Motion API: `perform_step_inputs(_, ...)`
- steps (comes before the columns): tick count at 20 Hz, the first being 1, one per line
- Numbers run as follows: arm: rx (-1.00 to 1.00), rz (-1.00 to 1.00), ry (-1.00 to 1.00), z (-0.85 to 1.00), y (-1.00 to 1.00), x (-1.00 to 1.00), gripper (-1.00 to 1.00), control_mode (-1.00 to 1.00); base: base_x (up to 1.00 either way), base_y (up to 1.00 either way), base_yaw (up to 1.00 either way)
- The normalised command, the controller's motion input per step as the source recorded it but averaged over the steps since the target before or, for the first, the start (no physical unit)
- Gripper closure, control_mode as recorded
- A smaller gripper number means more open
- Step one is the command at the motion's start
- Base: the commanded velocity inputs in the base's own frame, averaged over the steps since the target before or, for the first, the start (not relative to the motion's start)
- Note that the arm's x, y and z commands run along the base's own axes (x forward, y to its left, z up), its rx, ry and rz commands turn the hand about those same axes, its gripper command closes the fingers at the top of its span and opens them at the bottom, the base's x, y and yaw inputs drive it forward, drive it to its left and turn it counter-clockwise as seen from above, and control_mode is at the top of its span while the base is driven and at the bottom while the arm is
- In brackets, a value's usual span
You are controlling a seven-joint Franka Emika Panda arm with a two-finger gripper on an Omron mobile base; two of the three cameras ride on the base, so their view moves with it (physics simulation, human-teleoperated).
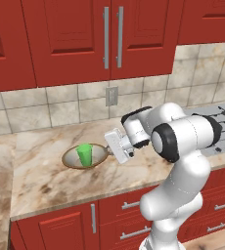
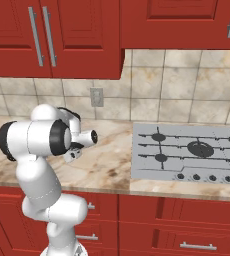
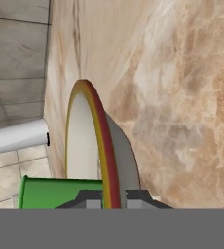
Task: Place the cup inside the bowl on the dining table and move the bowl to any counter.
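My arm [image 1: 178,161] was glossy white, built of rounded segments with black bands at the joints. The hand [image 1: 118,145] looked like a boxy white block; its fingertips [image 3: 89,200] seemed dark grey.

Green cup [image 1: 85,155]: plain tapered tumbler, standing upright inside the bowl [image 1: 99,157], left of frame centre. Bowl: wide, shallow, beige-grey with a brown-gold rim, held by its rim in the gripper just over the marble counter [image 1: 51,171] above red cabinets, before the tiled wall.
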Motion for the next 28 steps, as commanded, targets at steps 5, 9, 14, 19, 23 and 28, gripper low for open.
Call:
perform_step_inputs(5, 0.00, 0.00, 0.00, 0.00, 0.00, 0.00, -1.00, -1.00, 0.00, 0.00, 0.00)
perform_step_inputs(9, 0.00, 0.00, 0.00, 0.00, 0.00, 0.00, -1.00, -1.00, 0.00, 0.00, 0.00)
perform_step_inputs(14, 0.00, 0.00, 0.00, 0.00, 0.00, -0.01, -1.00, -1.00, 0.00, 0.00, 0.00)
perform_step_inputs(19, 0.00, 0.00, 0.00, 0.00, -0.11, -0.04, -1.00, -1.00, 0.00, 0.00, 0.00)
perform_step_inputs(23, -0.01, 0.00, -0.05, 0.06, -0.38, -0.48, -1.00, -1.00, 0.00, 0.00, 0.00)
perform_step_inputs(28, -0.01, 0.00, -0.14, 0.12, -0.48, -0.66, -1.00, -1.00, 0.00, 0.00, 0.00)
